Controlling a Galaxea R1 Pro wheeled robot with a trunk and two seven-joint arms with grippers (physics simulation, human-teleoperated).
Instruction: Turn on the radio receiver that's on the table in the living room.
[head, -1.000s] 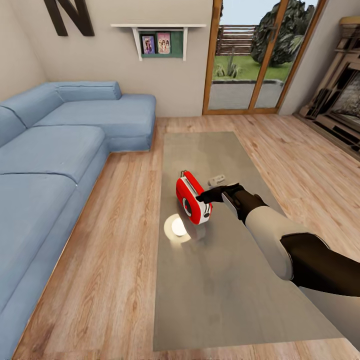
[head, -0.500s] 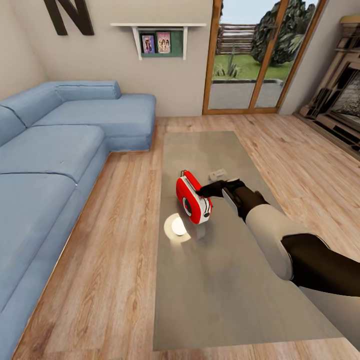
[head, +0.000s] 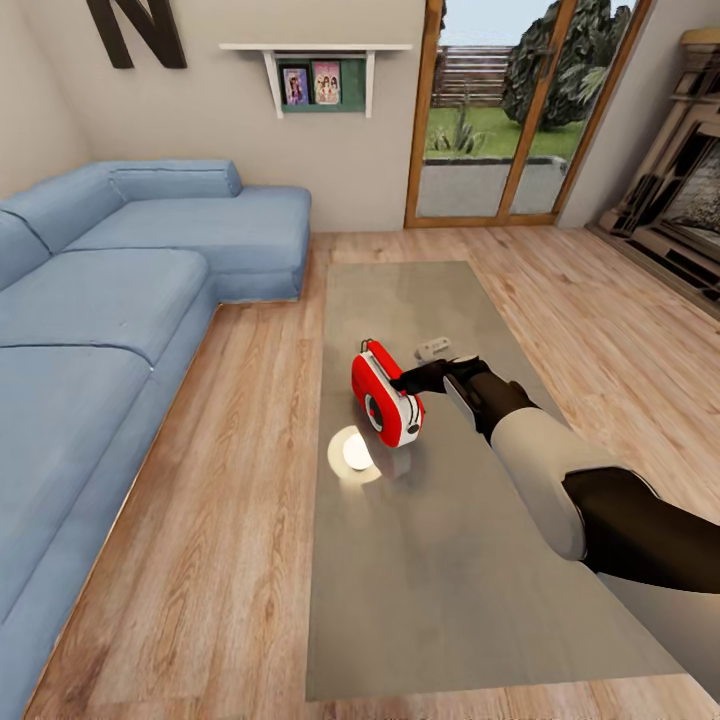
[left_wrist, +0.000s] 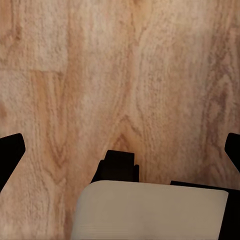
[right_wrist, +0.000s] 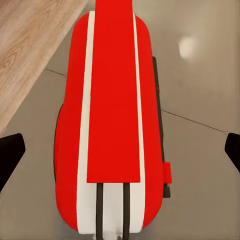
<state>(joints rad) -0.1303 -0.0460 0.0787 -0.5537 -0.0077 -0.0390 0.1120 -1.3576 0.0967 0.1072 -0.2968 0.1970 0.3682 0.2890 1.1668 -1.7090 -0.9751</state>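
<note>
The red radio receiver with white trim stands on the glossy grey table, its round dial facing the sofa side. My right gripper reaches it from the right, its black fingertips against the radio's upper right edge. In the right wrist view the radio's red and white side lies straight ahead between the widely parted fingertips, so the right gripper is open. The left gripper hangs open over the wood floor, holding nothing.
A small flat grey part of my right gripper shows just behind the radio. A bright lamp reflection glows on the tabletop in front of it. The blue L-shaped sofa runs along the left. Glass doors and a fireplace stand at the back right.
My right gripper has shifted slightly away along the table. The radio stays put.
</note>
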